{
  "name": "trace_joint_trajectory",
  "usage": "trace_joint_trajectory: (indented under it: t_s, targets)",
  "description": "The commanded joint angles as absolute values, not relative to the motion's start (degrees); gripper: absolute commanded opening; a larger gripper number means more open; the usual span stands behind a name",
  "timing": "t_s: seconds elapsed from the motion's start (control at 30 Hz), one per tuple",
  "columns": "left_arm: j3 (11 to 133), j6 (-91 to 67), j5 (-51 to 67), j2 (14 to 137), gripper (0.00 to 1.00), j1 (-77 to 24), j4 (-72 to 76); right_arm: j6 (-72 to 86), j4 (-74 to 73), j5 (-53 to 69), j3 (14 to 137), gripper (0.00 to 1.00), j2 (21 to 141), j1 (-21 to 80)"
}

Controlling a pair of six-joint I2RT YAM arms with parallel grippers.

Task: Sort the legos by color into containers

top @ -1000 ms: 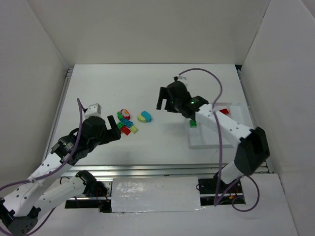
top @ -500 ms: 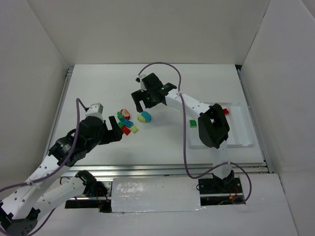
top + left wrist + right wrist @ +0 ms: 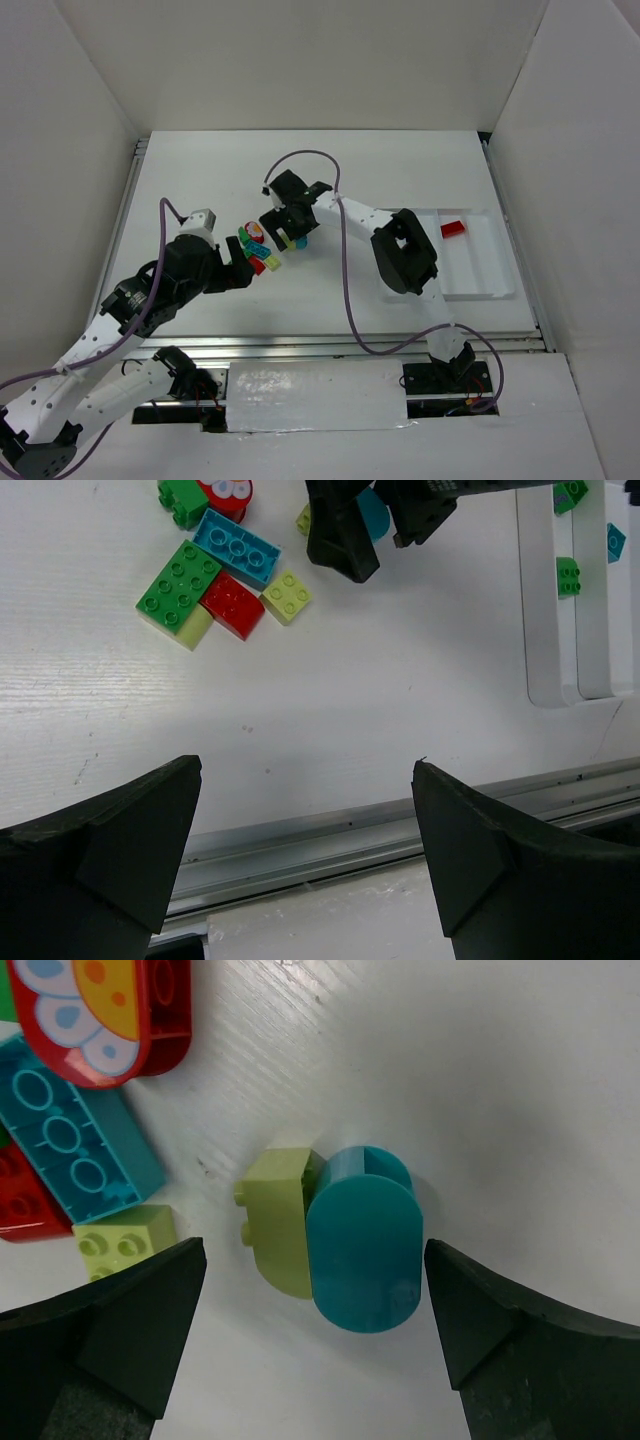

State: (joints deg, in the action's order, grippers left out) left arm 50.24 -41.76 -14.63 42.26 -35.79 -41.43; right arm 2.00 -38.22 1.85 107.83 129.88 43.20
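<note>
legos (image 3: 255, 248): mostly unsorted. loose cluster sits left of centre on the tabletop, well apart from the tray (image 3: 480, 275).
tray: by the right edge of the tabletop.
done: two green bricks (image 3: 568, 575) in what looks like one compartment, a teal piece (image 3: 615, 542) in the next one over, and a red brick (image 3: 453, 229) toward the tray's far side. no pale yellow-green seen in it.
left to sort: roughly nine, incl. green brick (image 3: 180, 580), teal brick (image 3: 237, 547), red square brick (image 3: 232, 605), small yellow-green brick (image 3: 287, 595) and red flower piece (image 3: 110, 1010).
right gripper (image 3: 286, 228): jaws wide, nothing held. it straddles a teal rounded piece (image 3: 365, 1240) and the yellow-green piece (image 3: 280, 1220) touching it.
left gripper (image 3: 305, 770): wide open, empty, on the near side of the cluster.
progress: about a third, my estimate.
risk: the touching pair may get pinched together.
</note>
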Motion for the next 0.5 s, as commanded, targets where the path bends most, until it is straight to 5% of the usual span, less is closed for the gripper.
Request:
trace_joint_trajectory:
  t_s: [0.0, 0.23, 0.47]
  targets:
    - [50.27, -39.90, -13.45, 42.54, 0.99, -35.60, -38.41, 1.58, -39.82, -1.49, 110.92, 0.96, 131.31, 44.21]
    - [49.66, -39.90, -13.62, 43.15, 0.99, -35.60, -37.62, 3.51, -35.95, -4.04, 108.03, 0.53, 129.91, 44.21]
    - [49.48, -42.36, -15.46, 42.89, 0.99, -35.60, -37.79, 4.22, -27.27, -1.77, 96.70, 0.37, 119.72, 44.38]
